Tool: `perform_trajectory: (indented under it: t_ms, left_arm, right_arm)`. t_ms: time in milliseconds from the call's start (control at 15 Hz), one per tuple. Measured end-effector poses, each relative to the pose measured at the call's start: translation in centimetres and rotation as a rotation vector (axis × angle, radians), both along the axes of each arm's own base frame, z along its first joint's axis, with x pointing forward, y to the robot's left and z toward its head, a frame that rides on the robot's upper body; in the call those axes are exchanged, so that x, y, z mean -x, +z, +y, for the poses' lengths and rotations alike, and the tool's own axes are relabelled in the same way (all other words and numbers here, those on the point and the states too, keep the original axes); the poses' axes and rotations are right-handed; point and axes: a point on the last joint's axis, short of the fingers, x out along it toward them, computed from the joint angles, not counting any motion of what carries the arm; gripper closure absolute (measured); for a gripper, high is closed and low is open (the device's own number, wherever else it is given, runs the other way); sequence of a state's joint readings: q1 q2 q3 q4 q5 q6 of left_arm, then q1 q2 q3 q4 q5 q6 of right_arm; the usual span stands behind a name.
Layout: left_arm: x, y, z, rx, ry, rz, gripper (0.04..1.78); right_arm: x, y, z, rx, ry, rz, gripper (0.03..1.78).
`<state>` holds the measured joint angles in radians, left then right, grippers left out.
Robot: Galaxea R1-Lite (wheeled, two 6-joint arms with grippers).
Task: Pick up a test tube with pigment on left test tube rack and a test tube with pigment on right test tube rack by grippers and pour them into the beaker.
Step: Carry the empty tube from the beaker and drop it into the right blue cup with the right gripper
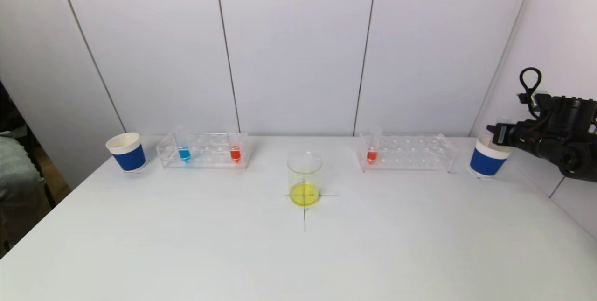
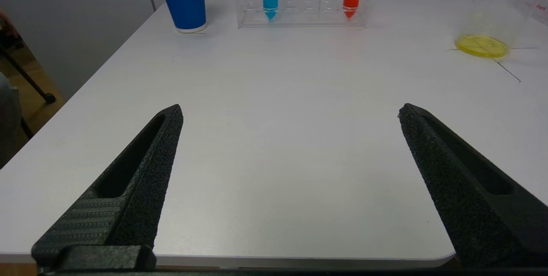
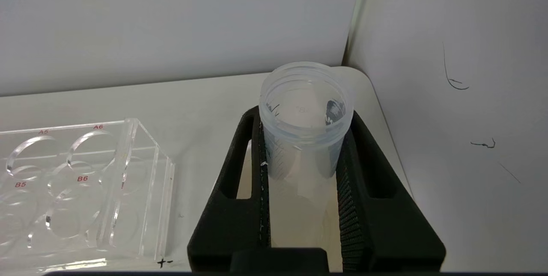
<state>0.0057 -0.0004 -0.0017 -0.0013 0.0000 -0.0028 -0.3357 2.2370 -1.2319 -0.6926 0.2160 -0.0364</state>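
Two claws: my right claw is clamped on an empty test tube over the right cup, left claw spread wide above the counter.

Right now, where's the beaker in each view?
Head view: beaker at table centre, between left rack and right rack.
Left wrist view: beaker past the left rack's red-tube end.
Right wrist view: not in it.
Shared landmark: black cross under it, head and left wrist views.
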Motion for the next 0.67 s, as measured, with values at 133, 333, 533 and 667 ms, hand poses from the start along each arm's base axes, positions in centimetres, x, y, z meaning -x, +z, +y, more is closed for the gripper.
perform_trajectory:
  t_ms: [133, 333, 533, 667]
  left_arm:
    - [0.0, 0.0, 0.0, 0.0, 0.0, 0.0, 0.06]
    - [0.0, 0.0, 0.0, 0.0, 0.0, 0.0, 0.06]
    - [0.0, -0.01, 0.0, 0.0, 0.0, 0.0, 0.06]
    - [0.0, -0.01, 0.0, 0.0, 0.0, 0.0, 0.06]
  right_arm:
    - [0.01, 0.01, 0.0, -0.001, 0.0, 0.0, 1.25]
    - [0.05, 0.03, 0.02, -0.002, 0.001, 0.0, 1.02]
    - [0.1, 0.0, 0.04, -0.001, 0.002, 0.001, 0.53]
    - [0.11, -0.03, 0.04, -0.002, 0.002, 0.002, 0.27]
